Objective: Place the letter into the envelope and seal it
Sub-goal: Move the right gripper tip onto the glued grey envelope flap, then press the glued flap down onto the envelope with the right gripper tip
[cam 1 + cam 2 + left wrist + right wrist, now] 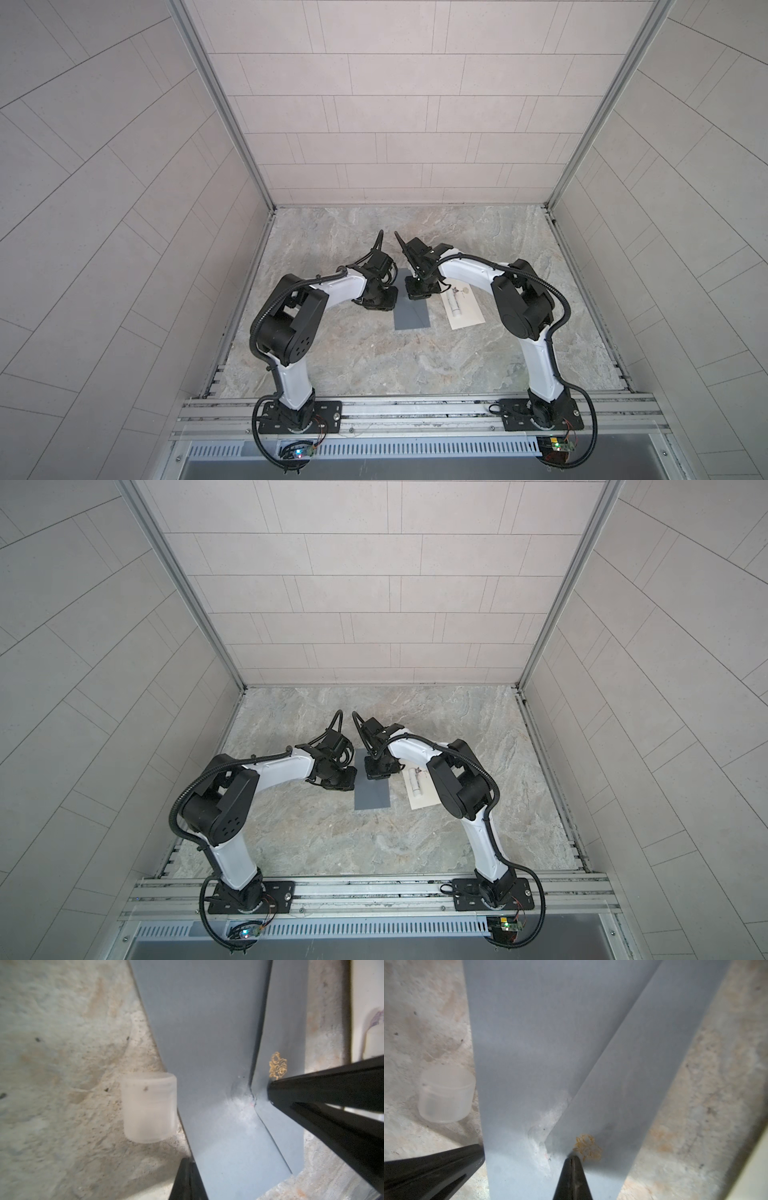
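The envelope (411,313) lies on the table (374,361), left of the letter (470,315) bearing a glue stick (454,302).

Pale tiled walls (374,104) on three sides, aluminium corner posts (226,108), marbled grey tabletop (374,361) (evenly lit)

Both top views: bright, even, diffuse light; soft shadows on the grey marbled table (374,365); seams of the pale tiled walls (104,208) bow toward frame edges. Wrist views dimmer, soft focus: translucent white plastic cap (148,1107) and grey paper envelope (207,1022) blurred.
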Robot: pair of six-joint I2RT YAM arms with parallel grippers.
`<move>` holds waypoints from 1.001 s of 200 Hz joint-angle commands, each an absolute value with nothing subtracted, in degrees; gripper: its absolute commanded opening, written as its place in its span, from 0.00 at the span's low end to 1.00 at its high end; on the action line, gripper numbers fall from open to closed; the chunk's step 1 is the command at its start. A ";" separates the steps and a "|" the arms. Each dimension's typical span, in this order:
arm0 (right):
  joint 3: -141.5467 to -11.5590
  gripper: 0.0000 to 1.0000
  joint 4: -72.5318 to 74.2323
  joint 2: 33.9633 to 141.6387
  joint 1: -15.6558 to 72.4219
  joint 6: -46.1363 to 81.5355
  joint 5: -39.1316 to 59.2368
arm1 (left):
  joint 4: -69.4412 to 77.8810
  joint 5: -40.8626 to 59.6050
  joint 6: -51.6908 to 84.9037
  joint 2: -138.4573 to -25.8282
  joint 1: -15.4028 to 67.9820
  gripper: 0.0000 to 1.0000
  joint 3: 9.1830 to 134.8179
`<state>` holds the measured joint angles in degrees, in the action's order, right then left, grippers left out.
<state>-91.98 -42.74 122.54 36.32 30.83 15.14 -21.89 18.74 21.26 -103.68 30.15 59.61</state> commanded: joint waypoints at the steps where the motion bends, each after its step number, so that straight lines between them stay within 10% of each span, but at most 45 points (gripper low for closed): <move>1: -92.15 0.00 -48.77 127.07 36.49 30.94 12.29 | -25.22 18.89 20.21 -105.87 30.85 0.00 58.55; 200: -91.68 0.00 -43.13 124.15 35.66 33.23 16.59 | -25.84 19.36 19.69 -105.81 31.11 0.00 58.90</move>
<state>-92.03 -40.21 122.37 35.24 33.10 16.32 -22.11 20.10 20.88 -103.74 30.74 59.61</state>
